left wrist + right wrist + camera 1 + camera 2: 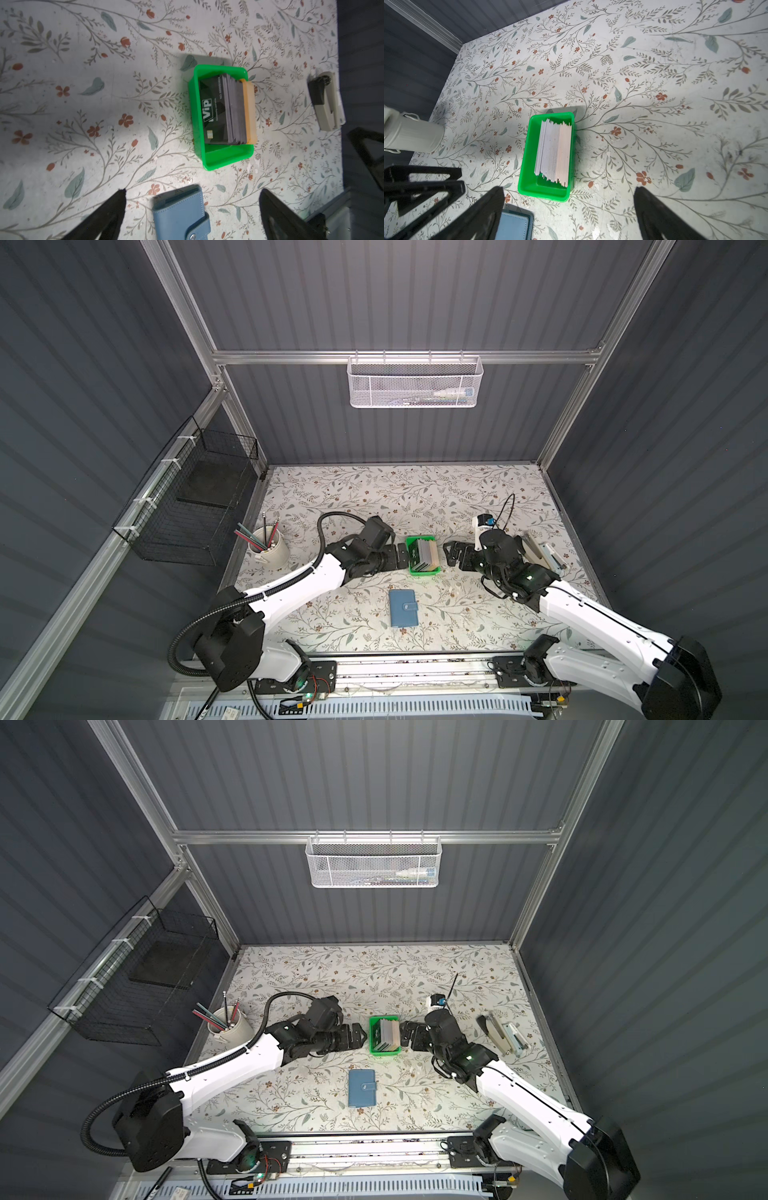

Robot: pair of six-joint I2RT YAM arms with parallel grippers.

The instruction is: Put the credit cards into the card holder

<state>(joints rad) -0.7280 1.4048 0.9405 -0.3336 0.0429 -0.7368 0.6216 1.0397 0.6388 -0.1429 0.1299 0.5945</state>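
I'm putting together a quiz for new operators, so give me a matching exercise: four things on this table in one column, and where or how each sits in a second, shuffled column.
Things
1. credit cards
2. card holder
3. stapler
4. pencil cup

Places or states
A. by the right edge of the table
B. closed and lying flat, nearer the robot than the green tray
C. by the table's left edge
D. standing on edge inside the green tray

Pairs: 1-D, 2-B, 3-A, 4-C
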